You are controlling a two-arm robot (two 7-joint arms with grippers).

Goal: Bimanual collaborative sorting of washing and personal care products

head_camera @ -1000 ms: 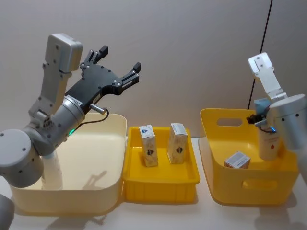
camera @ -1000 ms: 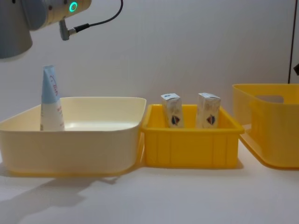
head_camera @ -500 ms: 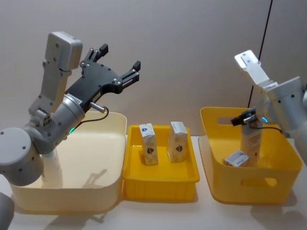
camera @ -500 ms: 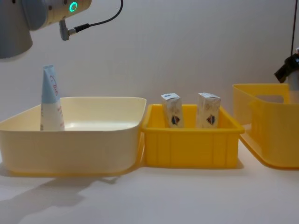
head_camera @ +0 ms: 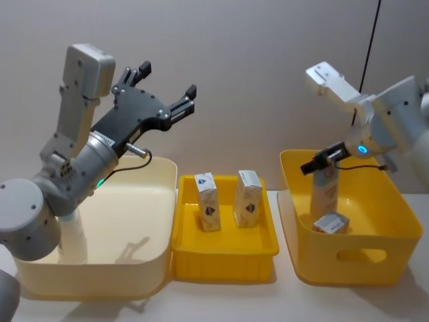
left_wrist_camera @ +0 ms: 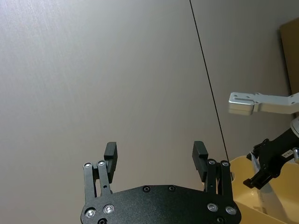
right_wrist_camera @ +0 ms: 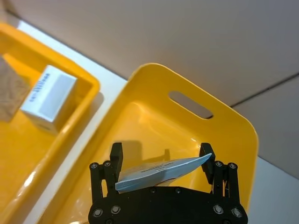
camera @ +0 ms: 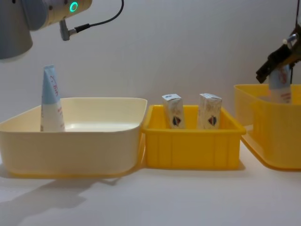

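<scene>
Currently: transfer step, judged: R arm moving across the R tub, jaws open around a tube.

L to R:
- Cream tub (head_camera: 161, 201), far L: one tube (camera: 51, 100) stands upright at its L wall.
- Left gripper (head_camera: 163, 94): raised above cream tub's far edge, jaws wide, empty. Unchanged vs. earlier frames.
- Small yellow tray (head_camera: 224, 255), centre: two cartons (head_camera: 207, 202) upright, side by side, apart.
- Large yellow tub (head_camera: 348, 258), R: one carton (head_camera: 330, 223) lies on its floor.
- Right gripper (head_camera: 320, 161): over tub's L side, open around a second tube (head_camera: 324, 191), near its top, body below rim level.

Change: right gripper w/ tube has shifted leftward across the tub and dipped slightly.

Next move calls for: close on the tube, clear the tub wall, carry tube L past the tray w/o clipping the cartons; the L arm's open jaws look ready to receive.
</scene>
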